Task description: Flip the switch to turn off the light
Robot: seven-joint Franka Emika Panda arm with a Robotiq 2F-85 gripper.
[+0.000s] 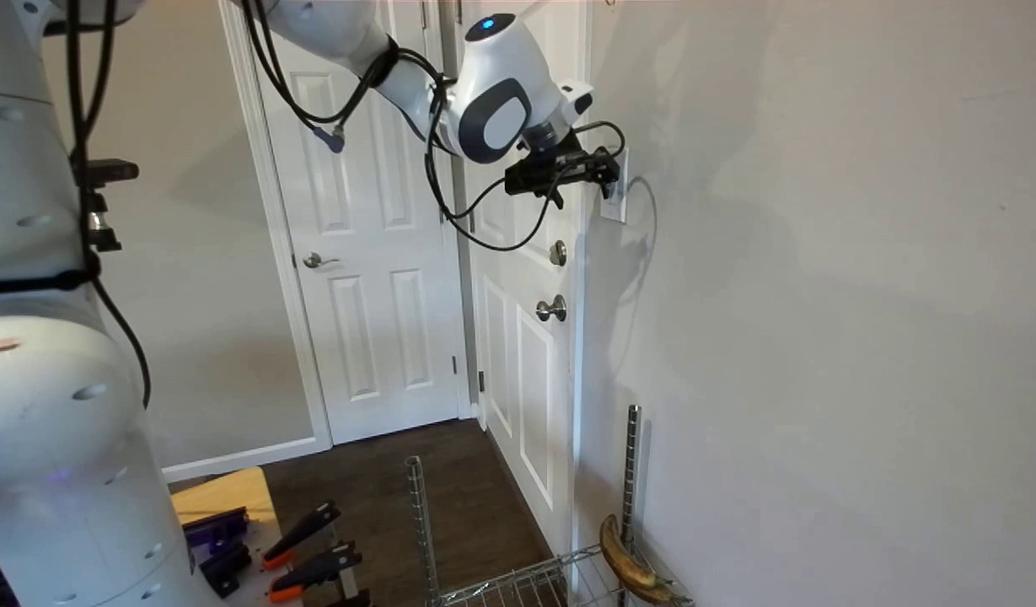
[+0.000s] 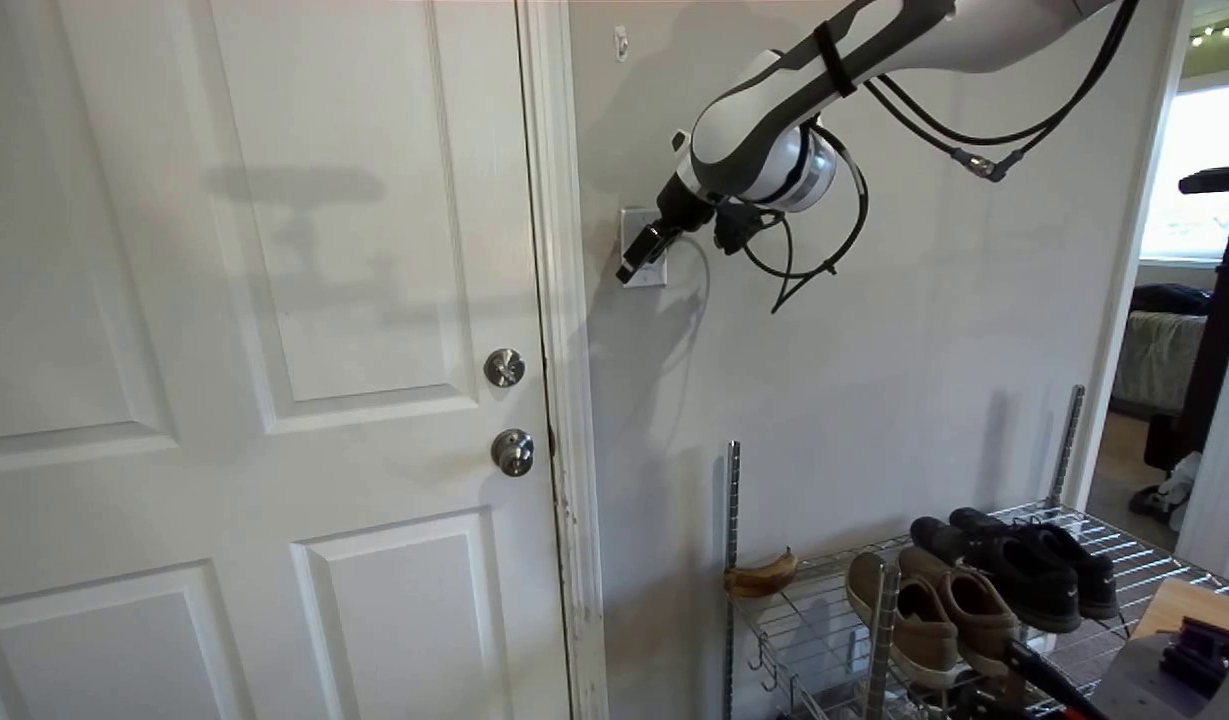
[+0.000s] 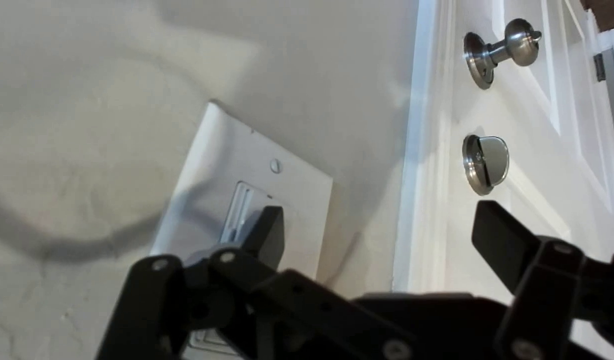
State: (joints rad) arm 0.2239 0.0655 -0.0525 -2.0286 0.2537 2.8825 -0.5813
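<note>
The switch is a white wall plate with a screw and a slotted insert. It shows in both exterior views point(image 1: 616, 208) point(image 2: 654, 275) and large at the left of the wrist view point(image 3: 299, 187). My gripper point(image 3: 380, 215) is open with nothing between its fingers. In the wrist view, one finger overlaps the plate beside the slotted insert and hides its lower part; the other finger is in front of the door. In both exterior views the gripper point(image 1: 583, 192) point(image 2: 629, 268) is at the plate, tilted. I cannot tell whether the finger touches it. The toggle's position is hidden.
A white door point(image 2: 374, 470) with a round knob point(image 3: 521, 42) and a deadbolt point(image 3: 486, 162) stands beside the plate. The door frame point(image 3: 421, 150) runs between them. Below is a wire rack point(image 2: 814, 620) with shoes point(image 2: 934, 610) and a banana point(image 2: 762, 577).
</note>
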